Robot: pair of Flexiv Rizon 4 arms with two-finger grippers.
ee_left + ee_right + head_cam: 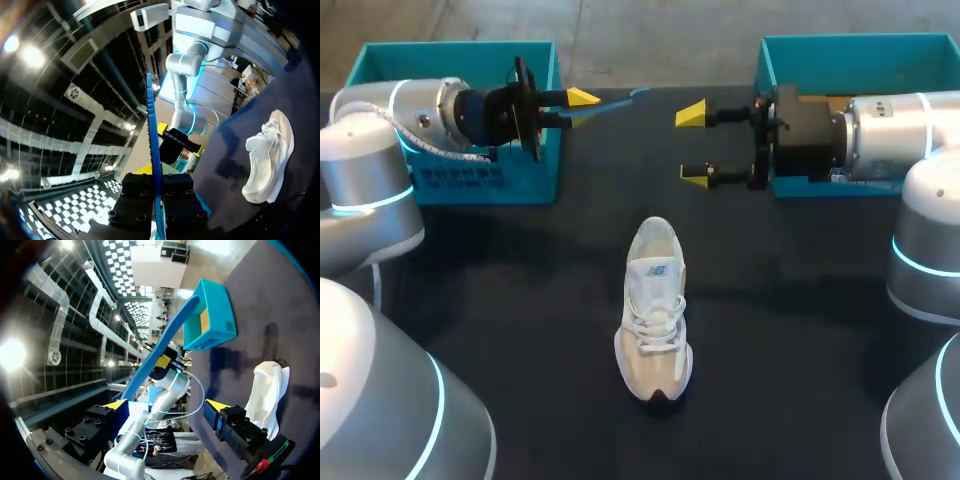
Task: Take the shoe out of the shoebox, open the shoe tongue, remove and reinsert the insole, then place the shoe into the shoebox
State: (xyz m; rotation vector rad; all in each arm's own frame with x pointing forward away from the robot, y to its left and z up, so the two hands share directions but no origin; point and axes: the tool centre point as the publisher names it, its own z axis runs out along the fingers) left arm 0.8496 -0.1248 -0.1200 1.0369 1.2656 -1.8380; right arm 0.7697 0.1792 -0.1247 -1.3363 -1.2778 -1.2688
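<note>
The white shoe (655, 310) lies on the black table, toe toward me, its laces tied. My left gripper (582, 98) hovers above the table in front of the left teal shoebox (460, 180), shut on a thin blue insole (615, 105) that points toward my right gripper (695, 145). The right gripper stands open, level with the insole's free end, and neither finger touches it. In the left wrist view the insole (152, 145) shows edge-on between the fingers, with the shoe (270, 155) off to the side. The right wrist view shows the insole (165, 340) ahead of its open gripper (166, 407), with the shoe (267, 395) off to the right.
A second teal box (860, 50) stands at the back right, behind my right wrist. The left teal shoebox (210, 315) also shows in the right wrist view. Bare black tabletop (520, 300) surrounds the shoe on both sides.
</note>
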